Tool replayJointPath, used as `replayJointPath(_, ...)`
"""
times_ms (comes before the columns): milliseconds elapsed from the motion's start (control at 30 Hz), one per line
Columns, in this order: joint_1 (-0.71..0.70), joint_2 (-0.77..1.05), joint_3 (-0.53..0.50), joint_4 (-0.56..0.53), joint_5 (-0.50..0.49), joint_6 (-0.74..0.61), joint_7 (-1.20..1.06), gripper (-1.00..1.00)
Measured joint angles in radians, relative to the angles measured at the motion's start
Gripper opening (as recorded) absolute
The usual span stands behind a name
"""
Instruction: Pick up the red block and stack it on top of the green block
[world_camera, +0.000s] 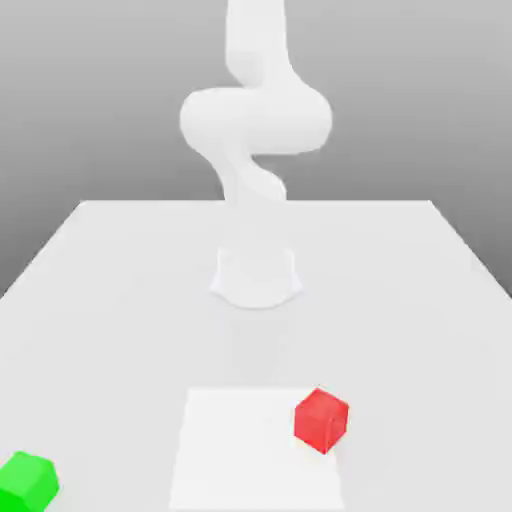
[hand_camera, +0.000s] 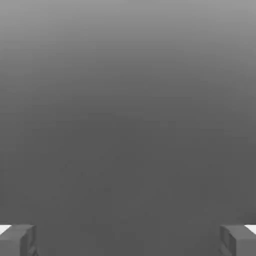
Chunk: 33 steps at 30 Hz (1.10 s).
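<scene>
The pincer (hand_camera: 128, 240) stands wide and empty. The red block (world_camera: 321, 420) sits on the surface (world_camera: 120, 290), well right of the green block (world_camera: 27, 480) (at the frame's corner); a skewed descent would probably nudge it aside.

Raised exterior view facing the arm (world_camera: 255, 130) across the table (world_camera: 120, 270); hand view beyond its fingertips (hand_camera: 17, 240).
</scene>
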<state>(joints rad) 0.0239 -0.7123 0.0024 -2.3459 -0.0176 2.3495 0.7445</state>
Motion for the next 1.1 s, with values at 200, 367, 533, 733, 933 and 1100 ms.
replayJointPath(200, 0.06, 0.228, -0.003, -0.117, -0.035, 0.127, -0.151, 0.0)
replayJointPath(367, 0.108, 0.41, -0.011, -0.21, -0.046, 0.229, -0.284, 0.0)
replayJointPath(533, 0.151, 0.591, -0.012, -0.304, -0.029, 0.332, -0.436, 0.0)
replayJointPath(733, 0.178, 0.807, 0.009, -0.375, 0.013, 0.473, -0.587, 0.0)
replayJointPath(933, 0.18, 0.974, 0.005, -0.355, 0.008, 0.614, -0.588, -1.0)
replayJointPath(1100, 0.18, 0.985, 0.005, -0.354, 0.005, 0.622, -0.585, -1.0)
